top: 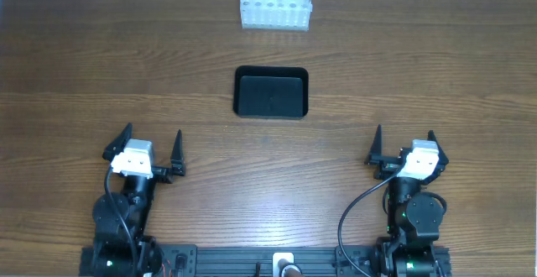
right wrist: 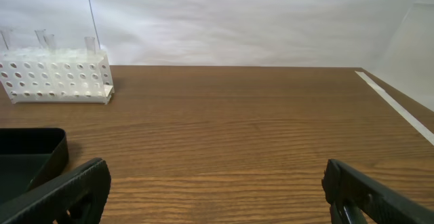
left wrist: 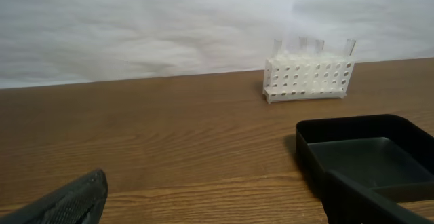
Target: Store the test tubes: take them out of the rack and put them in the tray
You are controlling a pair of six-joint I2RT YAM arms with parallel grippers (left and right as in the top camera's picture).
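A white perforated rack [top: 275, 9] stands at the far middle of the table with several clear test tubes upright in it [left wrist: 308, 77] [right wrist: 55, 79]. In front of it lies a black tray [top: 271, 92] with nothing inside [left wrist: 369, 161] [right wrist: 27, 157]. My left gripper [top: 151, 150] rests open near the table's front left, well short of the tray. On the front right, my right gripper [top: 406, 146] is also open, with nothing between its fingers.
The brown wooden table [top: 419, 67] has wide free room on both sides of the tray. A pale wall rises behind the rack. A light strip [right wrist: 393, 105] marks the table's right edge.
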